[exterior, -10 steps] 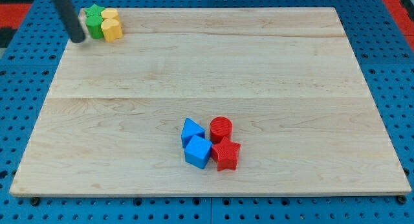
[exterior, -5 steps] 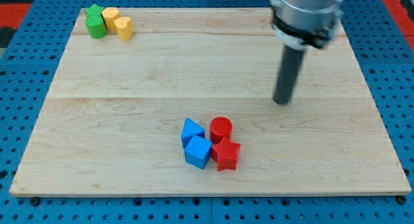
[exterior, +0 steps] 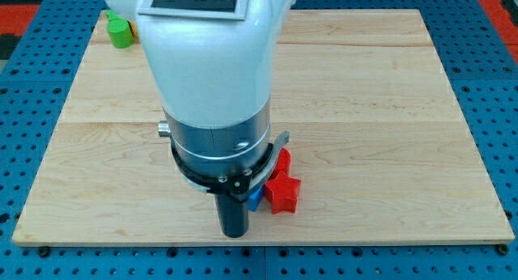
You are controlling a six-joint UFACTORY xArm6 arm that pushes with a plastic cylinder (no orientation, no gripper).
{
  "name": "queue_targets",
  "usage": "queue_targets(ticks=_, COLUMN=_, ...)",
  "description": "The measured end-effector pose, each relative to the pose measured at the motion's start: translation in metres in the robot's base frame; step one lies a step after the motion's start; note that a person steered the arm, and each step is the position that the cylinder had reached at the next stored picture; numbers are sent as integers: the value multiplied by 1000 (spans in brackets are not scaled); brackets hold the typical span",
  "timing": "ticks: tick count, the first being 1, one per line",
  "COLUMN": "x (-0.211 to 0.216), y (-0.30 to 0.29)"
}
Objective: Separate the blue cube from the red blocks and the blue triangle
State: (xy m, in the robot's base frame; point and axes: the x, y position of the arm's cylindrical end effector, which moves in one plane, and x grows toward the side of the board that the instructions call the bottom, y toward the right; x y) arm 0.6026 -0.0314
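The arm's white body hides the middle of the counter (exterior: 421,110). Red blocks (exterior: 283,191) lie right of the tip (exterior: 235,233); the blue cube (exterior: 254,201), a sliver, sits just up-right. No hand: a plain rod.

A single camera view looks down at a steep angle onto the table (exterior: 388,110) from its near long edge. The whole top fits in frame. The arm (exterior: 212,94) stands close to the lens, covering the centre.
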Motion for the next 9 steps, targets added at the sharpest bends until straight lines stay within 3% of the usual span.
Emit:
queue_targets(ticks=3, x=-7, y=48)
queue_targets(ticks=7, x=-7, y=58)
queue_targets(ticks=9, x=-39, y=40)
